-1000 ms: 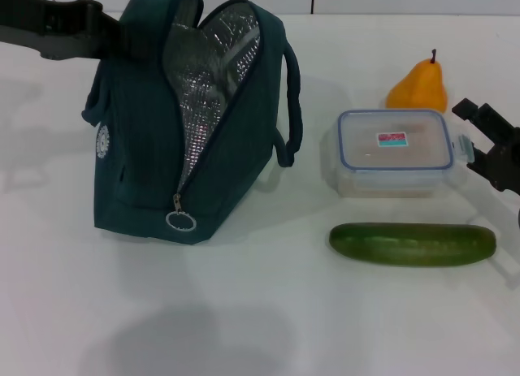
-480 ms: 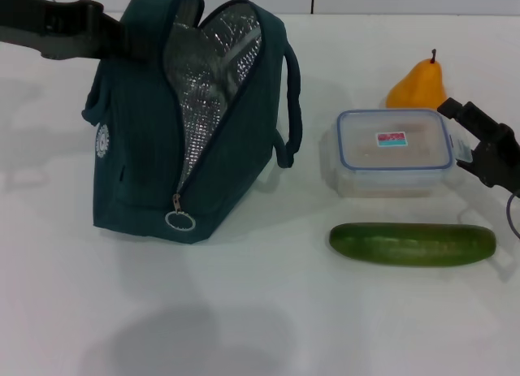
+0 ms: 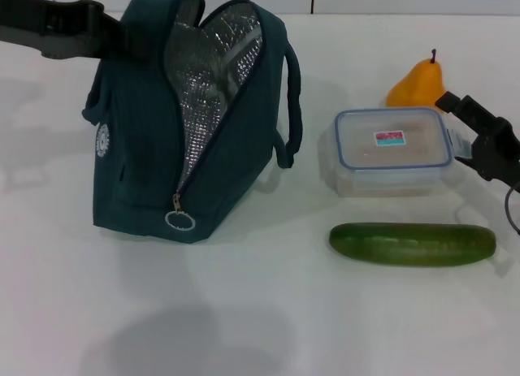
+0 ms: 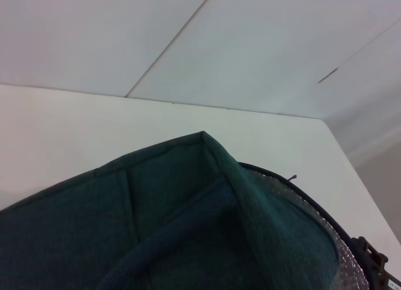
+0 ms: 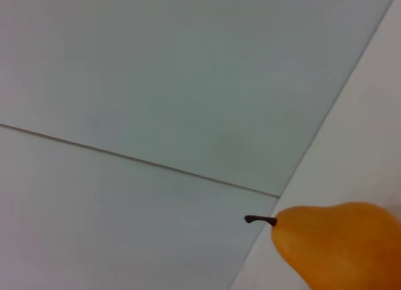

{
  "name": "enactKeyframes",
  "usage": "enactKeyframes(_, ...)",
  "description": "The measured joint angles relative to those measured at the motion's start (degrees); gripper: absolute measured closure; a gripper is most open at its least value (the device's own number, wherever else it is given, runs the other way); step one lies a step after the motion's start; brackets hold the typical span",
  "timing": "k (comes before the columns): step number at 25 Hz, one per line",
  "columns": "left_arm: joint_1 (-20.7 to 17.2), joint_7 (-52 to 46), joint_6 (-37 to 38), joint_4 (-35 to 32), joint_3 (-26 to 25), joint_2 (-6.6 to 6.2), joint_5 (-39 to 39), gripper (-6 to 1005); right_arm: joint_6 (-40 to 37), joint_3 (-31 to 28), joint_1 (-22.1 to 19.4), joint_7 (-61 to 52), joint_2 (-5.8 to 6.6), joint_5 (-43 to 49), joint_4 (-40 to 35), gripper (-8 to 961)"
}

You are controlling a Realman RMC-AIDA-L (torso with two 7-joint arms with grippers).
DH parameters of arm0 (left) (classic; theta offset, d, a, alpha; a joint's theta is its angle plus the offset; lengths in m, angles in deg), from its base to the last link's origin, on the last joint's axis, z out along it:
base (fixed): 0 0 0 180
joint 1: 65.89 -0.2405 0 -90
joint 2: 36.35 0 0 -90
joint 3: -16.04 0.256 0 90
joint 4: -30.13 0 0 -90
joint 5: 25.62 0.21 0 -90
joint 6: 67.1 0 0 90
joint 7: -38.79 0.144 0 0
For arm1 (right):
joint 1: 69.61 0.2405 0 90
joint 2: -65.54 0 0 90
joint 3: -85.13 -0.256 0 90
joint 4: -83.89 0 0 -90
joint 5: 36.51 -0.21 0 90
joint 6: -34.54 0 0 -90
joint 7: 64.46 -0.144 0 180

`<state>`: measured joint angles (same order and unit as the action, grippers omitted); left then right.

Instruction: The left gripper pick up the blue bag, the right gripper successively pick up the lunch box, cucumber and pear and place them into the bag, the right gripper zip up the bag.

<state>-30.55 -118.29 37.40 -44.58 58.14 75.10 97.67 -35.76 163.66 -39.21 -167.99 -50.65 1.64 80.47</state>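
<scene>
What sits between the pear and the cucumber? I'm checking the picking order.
In the head view, the lunch box lies between the pear and the cucumber.

A flat white worktop (image 3: 260, 311) is presented, on which four items are carried. A large dark teal-blue fabric lunch bag (image 3: 142, 140) with looped handles is stood upright on the left half, with its zipper undone and its silver lining exposed; a silver ring pull (image 3: 180, 221) is hung at the lower end of the zipper, just above the surface. On the right half, a clear rectangular plastic lunch box (image 3: 394, 151) with a blue-rimmed lid is laid flat. An orange-yellow pear (image 3: 418, 85) with a short dark stem is stood just behind it. A long, smooth, dark green cucumber (image 3: 412, 244) is laid crosswise near the front of the box, apart from it.
</scene>
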Motion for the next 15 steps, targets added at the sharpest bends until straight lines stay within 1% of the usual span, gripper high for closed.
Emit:
enactKeyframes(10,-0.09,0.02,0.00,0.00,0.00,0.00,0.05,956,0.62,0.23,-0.01,0.49,0.00,0.14,-0.45,193)
enactKeyframes(15,-0.14,0.03,0.05,0.00,0.00,-0.01,0.12,956,1.16,0.63,0.10,1.43,0.00,0.17,-0.94,406)
